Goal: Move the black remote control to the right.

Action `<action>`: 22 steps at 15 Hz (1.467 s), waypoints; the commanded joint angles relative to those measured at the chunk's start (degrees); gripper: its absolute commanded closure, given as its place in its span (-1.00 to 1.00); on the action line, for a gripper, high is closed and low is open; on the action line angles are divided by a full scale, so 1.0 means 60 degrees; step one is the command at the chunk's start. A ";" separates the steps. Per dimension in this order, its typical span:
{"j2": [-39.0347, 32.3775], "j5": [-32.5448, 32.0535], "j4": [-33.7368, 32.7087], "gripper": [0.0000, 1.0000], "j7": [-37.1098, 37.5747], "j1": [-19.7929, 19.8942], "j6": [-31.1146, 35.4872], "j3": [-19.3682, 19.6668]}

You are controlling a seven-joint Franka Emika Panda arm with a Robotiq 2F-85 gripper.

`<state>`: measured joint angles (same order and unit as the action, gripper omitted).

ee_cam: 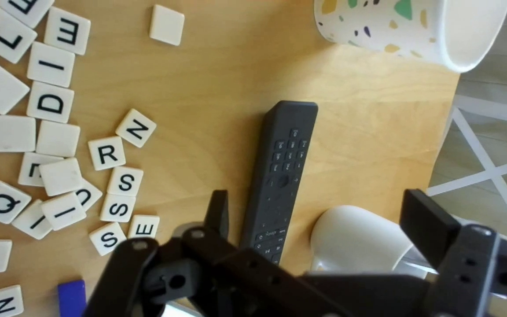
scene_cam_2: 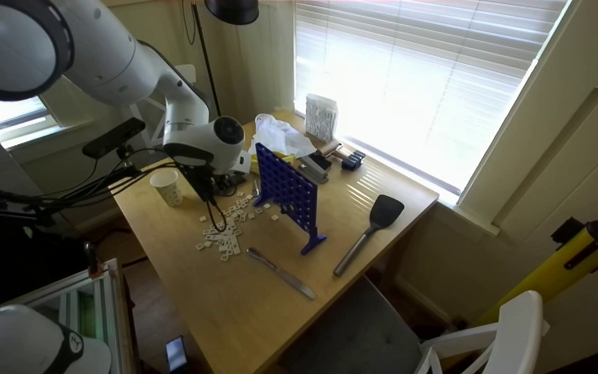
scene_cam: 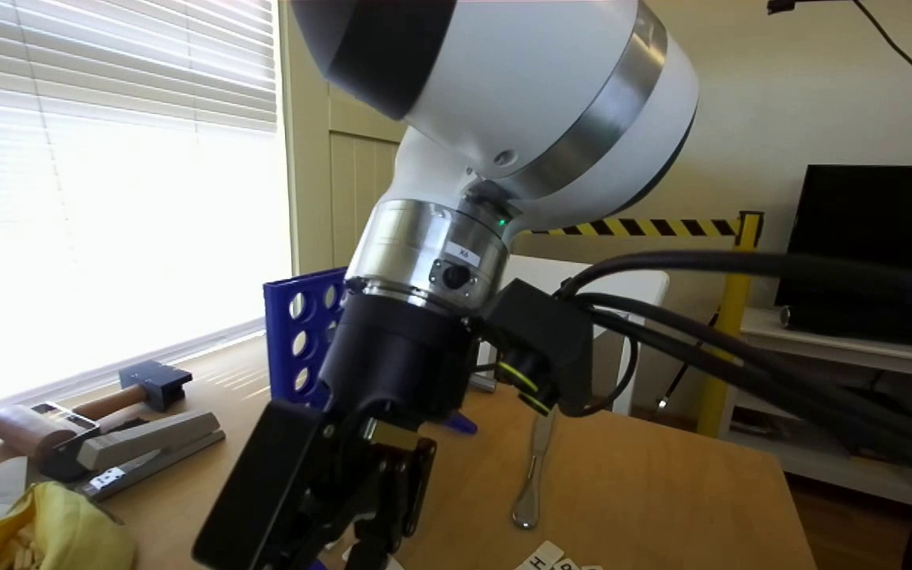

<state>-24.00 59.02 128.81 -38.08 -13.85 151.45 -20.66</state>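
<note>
The black remote control [ee_cam: 280, 176] lies on the wooden table in the wrist view, a slim dark slab with rows of small buttons. Its lower end is hidden behind my gripper's linkage. My gripper [ee_cam: 321, 215] is open, with its two fingertips wide apart and nothing held. In the wrist picture, the remote's lower part lies between the fingertips, closer to the left one. The height of the fingertips above it is hard to tell. In an exterior view the gripper [scene_cam: 329, 495] runs off the bottom edge. I cannot make out the remote for certain in either exterior view.
A white mug [ee_cam: 357, 240] stands right of the remote, also between the fingertips in the picture. A patterned paper cup [ee_cam: 381, 28] is at upper right near the table edge. White letter tiles [ee_cam: 51, 103] lie left. A blue grid frame [scene_cam_2: 283, 187], knife [scene_cam_2: 281, 272] and spatula [scene_cam_2: 369, 234] are farther off.
</note>
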 commanded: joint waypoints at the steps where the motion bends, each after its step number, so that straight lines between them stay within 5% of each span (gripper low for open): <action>1: -0.0732 -0.0939 -0.0349 -1.00 0.0121 -0.0343 0.0318 0.0117; 12: -0.2662 -0.2903 -0.1892 -1.00 0.2592 -0.1248 0.2819 -0.0448; 22: -0.2609 -0.6972 -0.1921 -1.00 0.7393 -0.2511 0.3031 0.1110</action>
<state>-38.83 22.23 118.74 -0.56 -26.35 170.46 -16.56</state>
